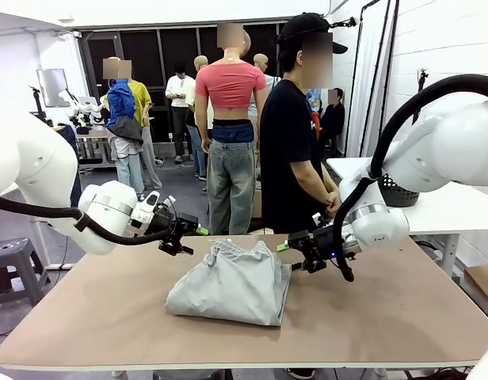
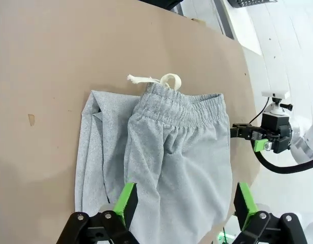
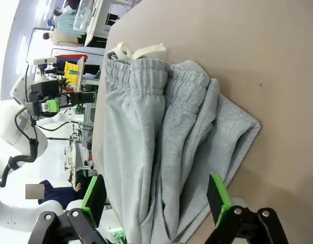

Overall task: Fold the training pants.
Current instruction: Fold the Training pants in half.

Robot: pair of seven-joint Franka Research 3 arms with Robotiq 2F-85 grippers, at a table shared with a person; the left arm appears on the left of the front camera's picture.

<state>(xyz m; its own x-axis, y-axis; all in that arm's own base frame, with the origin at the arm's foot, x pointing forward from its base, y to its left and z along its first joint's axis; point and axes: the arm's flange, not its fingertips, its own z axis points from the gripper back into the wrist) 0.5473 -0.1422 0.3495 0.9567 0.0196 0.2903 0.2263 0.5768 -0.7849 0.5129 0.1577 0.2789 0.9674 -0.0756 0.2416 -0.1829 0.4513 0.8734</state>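
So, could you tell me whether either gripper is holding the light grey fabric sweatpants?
No, the grey sweatpants lie on the table, apart from both open grippers.

Brown table (image 1: 402, 317), black basket (image 1: 398, 192), grey stool (image 1: 10, 255)

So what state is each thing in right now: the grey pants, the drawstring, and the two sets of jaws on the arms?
training pants: folded into a compact bundle on the table, waistband on top, nothing holding them.
drawstring: loose, sticking out past the waistband.
left gripper: jaws open, empty, just off the pants' left side.
right gripper: jaws open, empty, just off the pants' right side.
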